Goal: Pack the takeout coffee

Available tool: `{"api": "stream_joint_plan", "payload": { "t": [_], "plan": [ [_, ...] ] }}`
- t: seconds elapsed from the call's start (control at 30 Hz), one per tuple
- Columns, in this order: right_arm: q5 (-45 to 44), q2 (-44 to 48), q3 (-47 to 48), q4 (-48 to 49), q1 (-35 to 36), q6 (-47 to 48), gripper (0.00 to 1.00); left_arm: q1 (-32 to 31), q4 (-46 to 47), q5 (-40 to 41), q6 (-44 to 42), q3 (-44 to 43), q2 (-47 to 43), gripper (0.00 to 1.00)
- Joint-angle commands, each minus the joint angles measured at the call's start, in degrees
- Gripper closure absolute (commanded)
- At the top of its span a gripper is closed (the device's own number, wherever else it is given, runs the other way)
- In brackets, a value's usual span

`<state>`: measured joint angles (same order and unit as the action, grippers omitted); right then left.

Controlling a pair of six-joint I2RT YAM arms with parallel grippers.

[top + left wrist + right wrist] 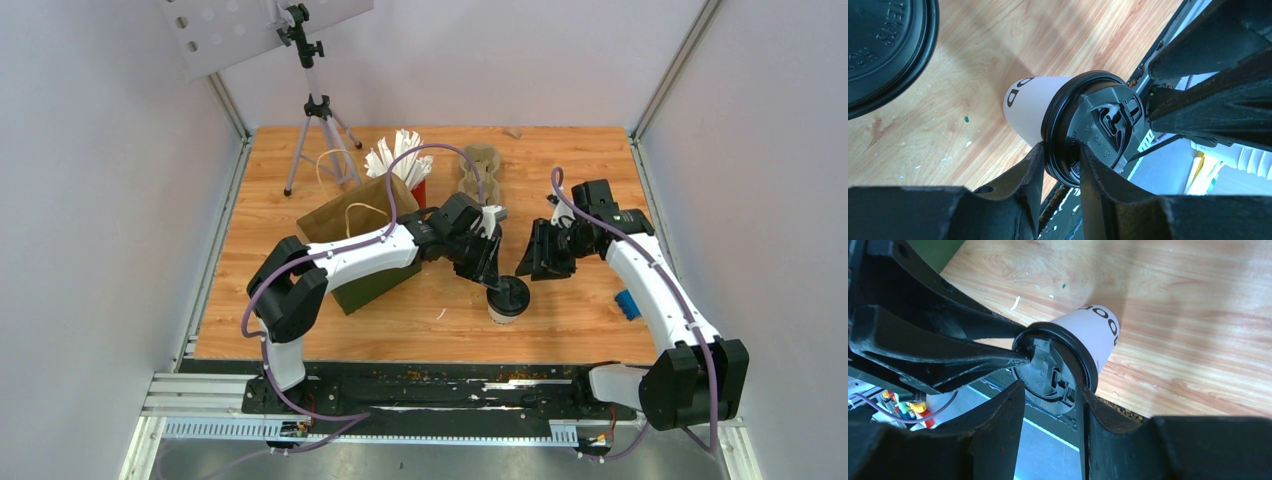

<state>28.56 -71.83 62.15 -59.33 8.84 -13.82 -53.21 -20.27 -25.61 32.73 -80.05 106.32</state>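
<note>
Left tool: clenched on one takeout cup, black lid rim pinched between the fingers; probably gripped there to spare the thin paper wall and keep the drink upright.
Right tool: straddling that lid from the opposite side, fingers just beside the rim; pressing or slack, cannot tell; likely there to steady the cup or hand it over.
Place of takeout cup: front middle of the surface, between the two tools, upright; base on the wood or just off it, unclear.
Second cup: only a lid at the corner of the left wrist view, near the gripped one; hidden from above.
Likely destination: brown paper bag, left of centre, partly under the left arm; pulp tray and red cup of straws at the back, apart from both tools.
Surface: orange-brown wood grain, flecked with white and green specks; small blue object at the right.
Room: pale walls on three sides, tripod at back left, black rail along the near edge.
</note>
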Motion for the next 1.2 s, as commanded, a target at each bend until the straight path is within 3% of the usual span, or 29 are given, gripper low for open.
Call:
{"api": "stream_joint_plan", "payload": {
  "t": [0.0, 0.33, 0.6, 0.93, 1.17],
  "plan": [
    [-1.45, 2.62, -1.1, -1.58, 0.21, -1.31, 0.56, -0.49, -5.05, 2.05, -1.32, -0.84, 0.83, 0.63],
    [-1.48, 1.97, -6.32, 0.77, 0.21, -0.9, 0.68, -0.54, -4.53, 1.61, -1.06, -0.43, 1.78, 0.64],
    [0.58, 3.42, -15.65, 6.06, 0.21, -4.22, 0.78, -0.57, -3.37, 1.91, -0.6, 2.95, 2.44, 0.65],
    [3.61, 5.35, -24.64, 13.08, 0.08, -7.97, 0.81, -0.58, -0.45, 1.65, 0.13, 8.01, 3.01, 0.66],
    [0.44, 6.59, -20.84, 9.24, -1.01, -6.66, 0.81, -0.21, 2.48, 0.05, 0.15, 3.95, 3.63, 0.66]
  ]
}}
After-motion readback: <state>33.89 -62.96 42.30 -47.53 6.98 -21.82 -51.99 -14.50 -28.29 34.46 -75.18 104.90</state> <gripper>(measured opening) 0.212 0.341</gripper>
